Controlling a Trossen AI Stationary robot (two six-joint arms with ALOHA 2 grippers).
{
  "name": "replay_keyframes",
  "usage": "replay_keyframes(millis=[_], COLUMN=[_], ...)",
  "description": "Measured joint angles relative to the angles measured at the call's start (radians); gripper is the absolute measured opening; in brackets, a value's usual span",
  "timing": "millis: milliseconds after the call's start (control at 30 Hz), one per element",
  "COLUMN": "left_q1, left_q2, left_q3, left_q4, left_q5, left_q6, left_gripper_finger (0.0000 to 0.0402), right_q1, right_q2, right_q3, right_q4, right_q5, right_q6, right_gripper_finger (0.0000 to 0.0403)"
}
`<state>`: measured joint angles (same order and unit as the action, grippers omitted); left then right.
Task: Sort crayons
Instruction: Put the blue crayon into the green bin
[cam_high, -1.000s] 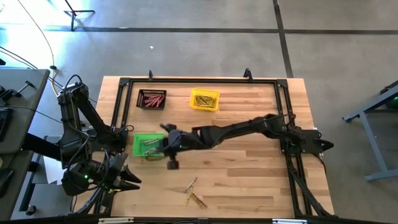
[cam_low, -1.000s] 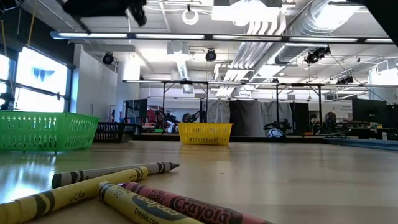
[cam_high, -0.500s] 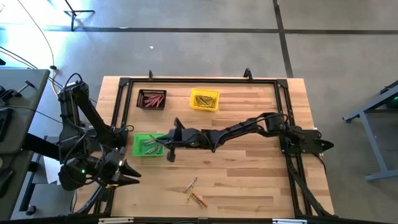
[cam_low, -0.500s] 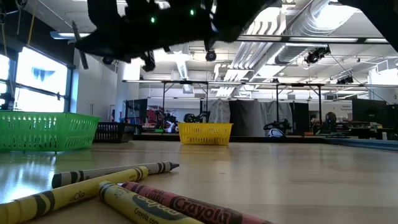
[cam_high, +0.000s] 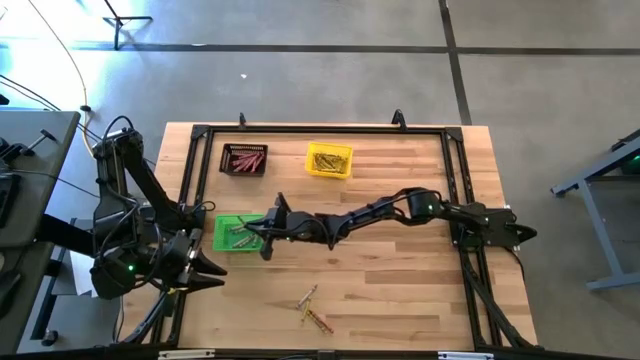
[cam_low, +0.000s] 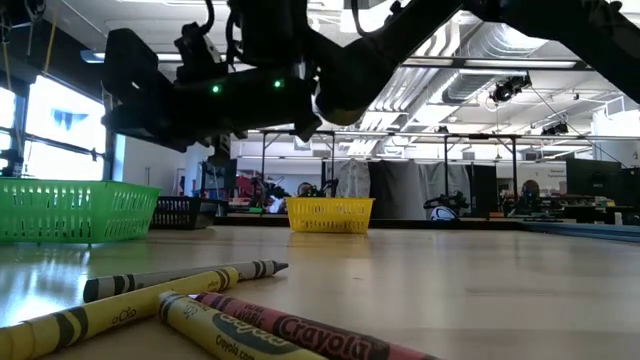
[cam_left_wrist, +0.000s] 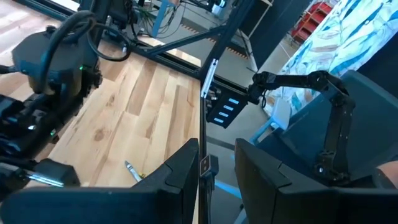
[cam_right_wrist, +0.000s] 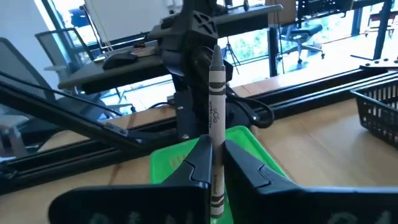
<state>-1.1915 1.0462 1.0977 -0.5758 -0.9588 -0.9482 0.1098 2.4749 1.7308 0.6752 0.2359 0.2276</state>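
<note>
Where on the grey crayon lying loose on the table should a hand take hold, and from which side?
Grip the grey crayon around the middle of its shaft, coming straight down from above with fingers across its width. It lies flat on the table, its upper part clear of the yellow crayon and red crayon, which crowd its lower end.

Green bin (cam_high: 232, 233), black bin (cam_high: 243, 160), yellow bin (cam_high: 329, 160).

One camera hangs overhead looking straight down; another sits at surface (cam_high: 400, 290) level, close to loose crayons (cam_low: 200, 310); both catch the green bin (cam_high: 236, 233).
</note>
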Motion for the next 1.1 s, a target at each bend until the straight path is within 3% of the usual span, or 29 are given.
replay_keyframes(millis=[133,367,467,600,667,800,967,1100], left_q1=[0.0,0.0,0.0,-0.001,-0.001,-0.001,-0.001,-0.001], left_q2=[0.0,0.0,0.0,0.0,0.0,0.0,0.0,0.0], left_q3=[0.0,0.0,0.0,0.0,0.0,0.0,0.0,0.0], left_q4=[0.001,0.001,0.001,0.003,0.002,0.003,-0.002,-0.003], left_q5=[0.0,0.0,0.001,0.008,0.015,0.051,0.067,0.067], left_q6=[0.0,0.0,0.0,-0.008,-0.018,-0.018,-0.003,0.045], left_gripper_finger=[0.009,0.009,0.009,0.009,0.009,0.009,0.009,0.009], right_q1=[-0.006,-0.027,-0.029,-0.024,-0.02,0.001,0.059,0.117], right_q2=[0.001,0.001,0.001,-0.018,-0.052,-0.147,-0.206,-0.204], right_q3=[0.005,0.005,0.005,0.025,0.042,0.108,0.28,0.355], right_q4=[-0.016,-0.101,-0.059,-0.03,-0.092,-0.519,-1.186,-1.482], right_q5=[0.001,-0.009,-0.019,-0.087,-0.178,-0.347,-0.341,-0.339], right_q6=[0.013,0.174,0.225,0.306,0.315,0.257,0.112,0.076], right_gripper_finger=[0.0026,0.0066,0.0084,0.0095,0.0095,0.009,0.0086,0.0087])
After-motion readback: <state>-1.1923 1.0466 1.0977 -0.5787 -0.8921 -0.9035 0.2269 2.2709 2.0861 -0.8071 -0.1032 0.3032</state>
